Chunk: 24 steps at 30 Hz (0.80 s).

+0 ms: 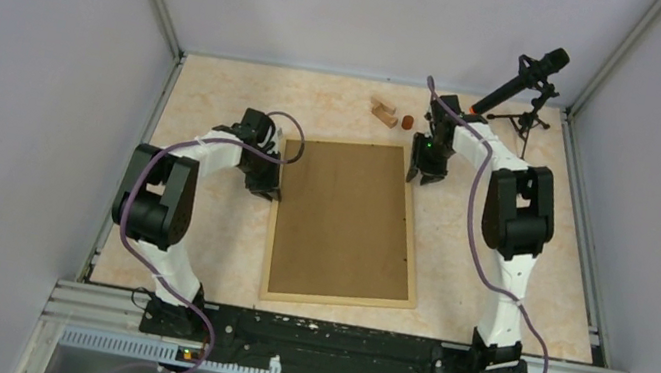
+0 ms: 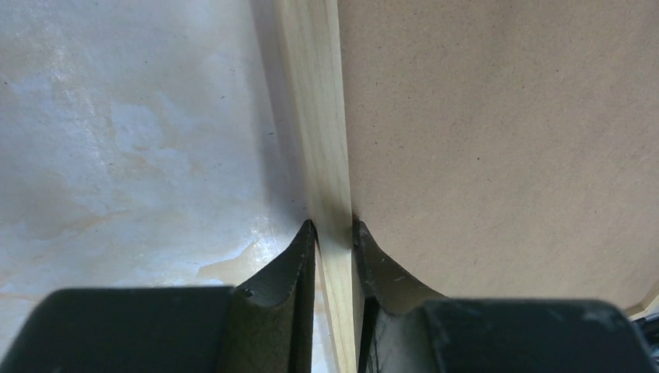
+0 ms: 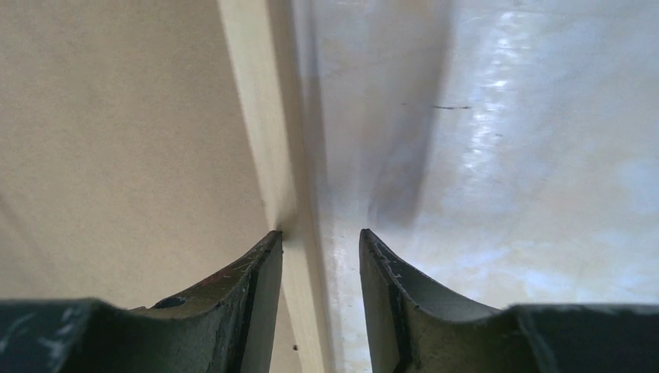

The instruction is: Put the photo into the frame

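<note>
The frame [image 1: 338,298] lies back-up on the table, with its brown backing board [image 1: 342,214] facing up inside the pale wood rails. My left gripper [image 1: 276,169] is at the upper left rail. In the left wrist view its gripper [image 2: 332,225] is shut on that rail [image 2: 315,116], one finger on the table side and one on the board side. My right gripper [image 1: 427,174] is at the frame's upper right corner. In the right wrist view this gripper [image 3: 320,233] is open and straddles the right rail [image 3: 260,116]; the outer finger stands apart from it. The photo is hidden.
Small wooden blocks [image 1: 384,111] and a small brown piece [image 1: 407,121] lie behind the frame. A microphone on a tripod [image 1: 525,87] stands at the back right corner. Grey walls close in the table on three sides.
</note>
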Motion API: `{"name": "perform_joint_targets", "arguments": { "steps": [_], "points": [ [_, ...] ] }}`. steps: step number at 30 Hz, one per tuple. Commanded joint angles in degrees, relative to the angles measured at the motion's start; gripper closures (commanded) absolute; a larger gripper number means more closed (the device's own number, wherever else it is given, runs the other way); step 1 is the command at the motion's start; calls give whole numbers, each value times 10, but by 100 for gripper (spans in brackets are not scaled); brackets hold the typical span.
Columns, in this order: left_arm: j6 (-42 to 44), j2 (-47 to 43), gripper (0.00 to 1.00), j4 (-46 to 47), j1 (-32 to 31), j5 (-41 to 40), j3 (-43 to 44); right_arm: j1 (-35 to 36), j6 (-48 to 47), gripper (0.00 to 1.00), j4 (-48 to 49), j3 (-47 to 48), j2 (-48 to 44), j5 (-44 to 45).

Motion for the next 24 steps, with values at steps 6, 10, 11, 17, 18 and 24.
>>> {"name": "perform_joint_targets", "arguments": {
  "steps": [6, 10, 11, 17, 18, 24],
  "points": [
    [13, 16, 97, -2, 3, -39, -2, -16, -8, 60, -18, 50, 15, 35],
    [13, 16, 100, -1, 3, -37, -2, -10, -14, 60, -13, 51, 19, 24],
    [12, 17, 100, -2, 3, -36, -2, -9, -14, 60, -8, 48, 15, 20],
    [12, 17, 100, -2, 3, -34, -2, -9, 3, 57, 23, 32, -21, 5],
    [12, 17, 100, -2, 3, -34, -2, -9, 4, 56, 26, 30, -24, 2],
    [11, 14, 100, -1, 3, -33, -2, -7, -12, 57, -7, 47, 15, -7]
  ]
}}
